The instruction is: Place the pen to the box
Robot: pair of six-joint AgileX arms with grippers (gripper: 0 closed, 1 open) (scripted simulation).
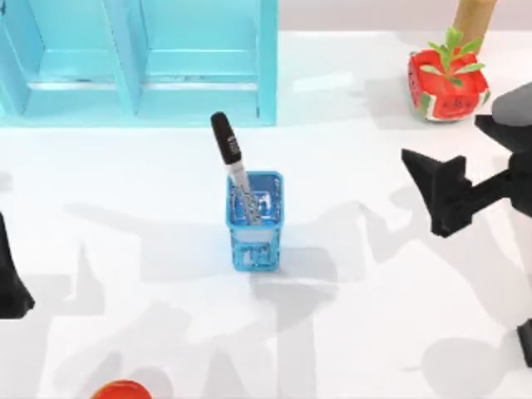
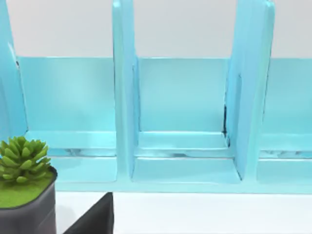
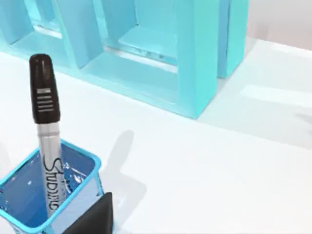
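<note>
Top view shows the pen [image 1: 233, 170] standing cap-up inside the blue box [image 1: 254, 241], not yet picked up. Right gripper [image 1: 428, 195] sits well apart, jaws released; reaching for the pen comes next. Left gripper [image 1: 12, 287] is parked at the surface's left edge, jaws unreadable.

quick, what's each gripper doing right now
Left gripper: parked at the table's left edge, cannot be told.
Right gripper: open, holding nothing, right of the box; the pen stands inside.
</note>
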